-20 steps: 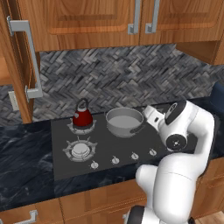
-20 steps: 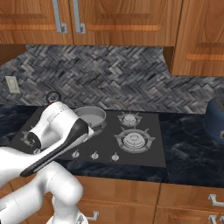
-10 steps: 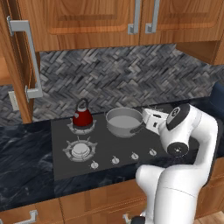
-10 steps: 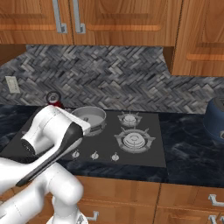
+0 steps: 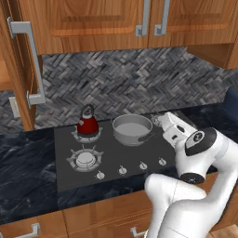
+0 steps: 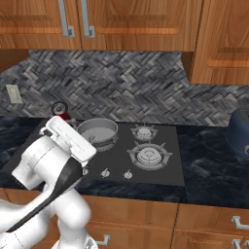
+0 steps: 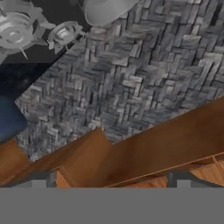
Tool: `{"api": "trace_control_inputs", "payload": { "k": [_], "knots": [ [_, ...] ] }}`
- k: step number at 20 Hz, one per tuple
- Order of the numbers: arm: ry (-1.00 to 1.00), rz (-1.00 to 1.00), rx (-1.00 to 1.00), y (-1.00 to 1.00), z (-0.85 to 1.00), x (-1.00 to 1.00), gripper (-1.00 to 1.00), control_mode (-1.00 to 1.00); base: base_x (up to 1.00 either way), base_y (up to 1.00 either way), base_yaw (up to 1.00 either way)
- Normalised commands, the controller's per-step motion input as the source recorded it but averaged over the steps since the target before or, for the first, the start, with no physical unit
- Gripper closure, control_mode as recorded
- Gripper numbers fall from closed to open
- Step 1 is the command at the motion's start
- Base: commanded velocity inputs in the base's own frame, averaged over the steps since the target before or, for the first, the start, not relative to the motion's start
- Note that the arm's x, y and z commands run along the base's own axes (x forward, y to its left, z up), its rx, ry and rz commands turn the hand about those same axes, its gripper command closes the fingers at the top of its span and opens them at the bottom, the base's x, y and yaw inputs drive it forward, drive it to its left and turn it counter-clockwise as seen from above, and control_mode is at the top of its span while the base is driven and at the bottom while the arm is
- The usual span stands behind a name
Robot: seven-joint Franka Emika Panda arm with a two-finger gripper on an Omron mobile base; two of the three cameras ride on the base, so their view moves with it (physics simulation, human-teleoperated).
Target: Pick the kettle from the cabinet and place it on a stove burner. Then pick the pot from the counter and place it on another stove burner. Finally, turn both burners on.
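Left base view — kettle (image 5: pixel 87 124), pot (image 5: pixel 132 129) on burners (image 5: pixel 85 158); claw beside pot

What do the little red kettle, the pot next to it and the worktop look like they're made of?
The kettle looks like glossy red enamelled metal, judging by its shine, with a black handle, possibly plastic. The pot looks like brushed steel: plain grey with a soft sheen. The counter looks like polished black stone, with faint pale veins.
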Motion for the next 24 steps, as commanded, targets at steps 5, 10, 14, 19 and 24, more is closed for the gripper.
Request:
{"api": "trace_control_inputs", "payload": {
  "k": [5,10,14,19,24],
  "knots": [
    [-0.09,-0.25,0.59,-0.33,0.09,-0.06,-1.00,-1.00,0.00,0.00,0.00],
    [-0.15,-0.13,0.74,-0.18,0.02,0.00,-1.00,-1.00,0.00,0.00,0.00],
    [-0.32,-0.01,0.75,-0.03,0.01,0.00,-1.00,-1.00,0.00,0.00,0.00],
    [-0.31,0.00,0.75,-0.08,0.07,0.00,-1.00,-1.00,0.00,0.00,0.00],
    [-0.19,-0.04,0.75,0.00,0.24,0.00,-1.00,-1.00,0.00,0.00,0.00]
  ]
}}
